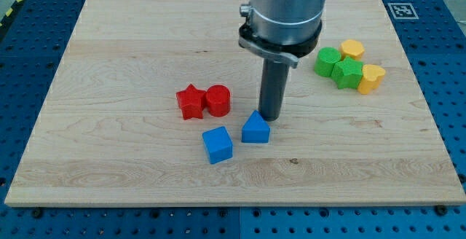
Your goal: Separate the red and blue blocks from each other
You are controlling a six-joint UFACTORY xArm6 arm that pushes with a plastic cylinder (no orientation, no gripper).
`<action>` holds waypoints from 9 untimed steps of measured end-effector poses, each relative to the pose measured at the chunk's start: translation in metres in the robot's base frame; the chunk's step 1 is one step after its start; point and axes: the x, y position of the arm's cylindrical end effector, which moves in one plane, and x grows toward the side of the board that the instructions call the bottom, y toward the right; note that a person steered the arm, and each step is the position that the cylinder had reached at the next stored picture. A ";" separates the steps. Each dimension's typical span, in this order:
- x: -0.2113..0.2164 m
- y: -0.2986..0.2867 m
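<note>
A red star block (190, 101) and a red cylinder (218, 100) touch each other left of the board's middle. A blue cube (218, 145) lies just below them, a small gap apart. A blue triangular block (255, 128) lies to the cube's right. My tip (269, 118) rests on the board right at the upper right side of the blue triangular block, and to the right of the red cylinder.
At the view's upper right sits a cluster: a green cylinder (327, 61), a green star-like block (348, 73), a yellow block (352, 49) and a yellow heart-like block (371, 78). The wooden board (109, 173) lies on a blue pegboard table.
</note>
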 end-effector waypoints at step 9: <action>0.043 -0.103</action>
